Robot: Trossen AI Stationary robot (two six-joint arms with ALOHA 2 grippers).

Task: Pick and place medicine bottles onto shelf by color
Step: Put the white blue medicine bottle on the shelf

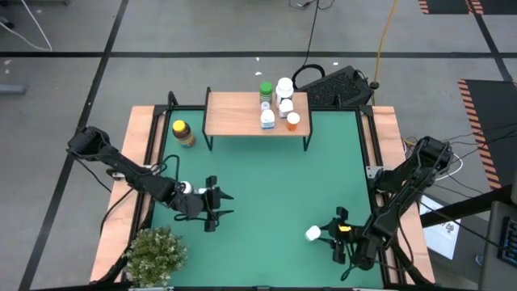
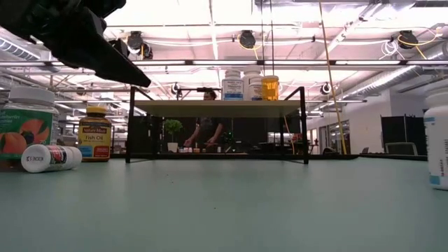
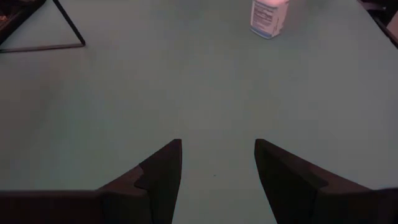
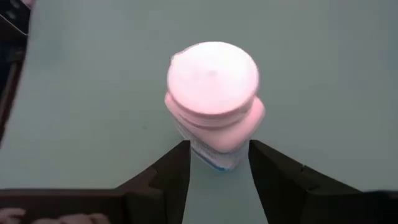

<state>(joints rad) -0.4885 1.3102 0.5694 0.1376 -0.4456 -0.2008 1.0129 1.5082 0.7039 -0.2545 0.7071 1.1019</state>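
A white medicine bottle [image 4: 212, 93] with a white cap stands upright on the green mat at the near right [image 1: 313, 234], and my right gripper [image 4: 217, 149] is shut on it. My left gripper [image 3: 217, 146] hangs open over bare mat left of centre [image 1: 224, 205]. The light-wood shelf [image 1: 242, 115] stands on thin black legs at the far side. Its right half carries a green bottle [image 1: 266, 89], two white ones [image 1: 284, 87], a blue-white one [image 1: 267, 120] and an orange-capped one [image 1: 293, 121]. An amber yellow-capped bottle [image 1: 183, 133] stands on the mat left of the shelf. My right gripper pinches the body [image 4: 214, 158] of the white bottle between its two fingers, one on each side, below the cap. The fingers slant down at it from the table's right side. The bottle stands upright with its base on the mat [image 2: 437, 140].
A leafy potted plant [image 1: 153, 255] sits at the near left corner. In the low view, a white bottle [image 2: 49, 157] lies on its side at the left, beside a bottle with an orange fruit label [image 2: 24, 126]. A wooden frame [image 1: 144, 145] borders the mat. The mat's middle [image 1: 275, 186] is bare.
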